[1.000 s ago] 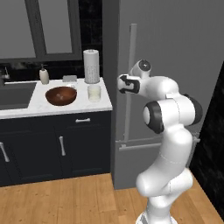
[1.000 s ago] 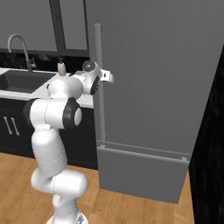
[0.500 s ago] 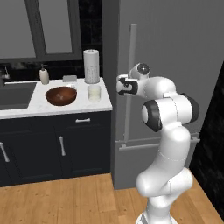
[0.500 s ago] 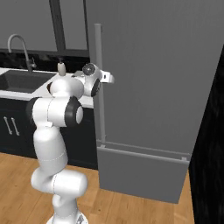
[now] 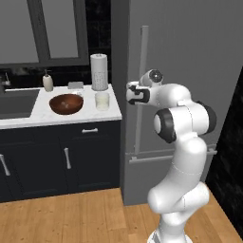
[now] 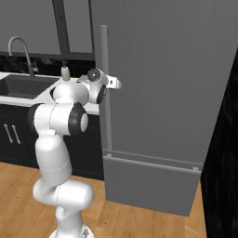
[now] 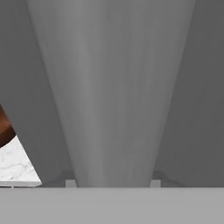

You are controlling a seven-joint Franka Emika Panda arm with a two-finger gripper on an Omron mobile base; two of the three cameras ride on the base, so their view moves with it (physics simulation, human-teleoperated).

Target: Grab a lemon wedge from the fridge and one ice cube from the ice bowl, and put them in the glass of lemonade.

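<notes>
The fridge [image 5: 190, 47] is a tall grey unit with its door closed, so the lemon wedge is hidden. My gripper [image 5: 136, 94] is at the long vertical handle [image 5: 143, 52], about halfway up it. In the hand view the handle [image 7: 111, 87] runs between my fingertips [image 7: 70, 183], which press its sides; the gripper [image 7: 111, 183] is shut on it. From the right base view the gripper [image 6: 113, 83] meets the handle [image 6: 105, 60]. The glass of lemonade [image 5: 102, 100] stands on the counter beside a dark-brown wooden bowl [image 5: 66, 103]; I cannot tell what lies in the bowl.
A white paper-towel roll [image 5: 99, 71] and a soap dispenser [image 5: 47, 81] stand at the back of the white counter [image 5: 28, 116]. A dark sink [image 5: 16, 102] with a faucet [image 6: 21, 51] lies left. Dark cabinets sit below, over a wooden floor.
The jaws have closed from wide open onto the fridge handle. The arm has hardly moved, and the door stays closed.
</notes>
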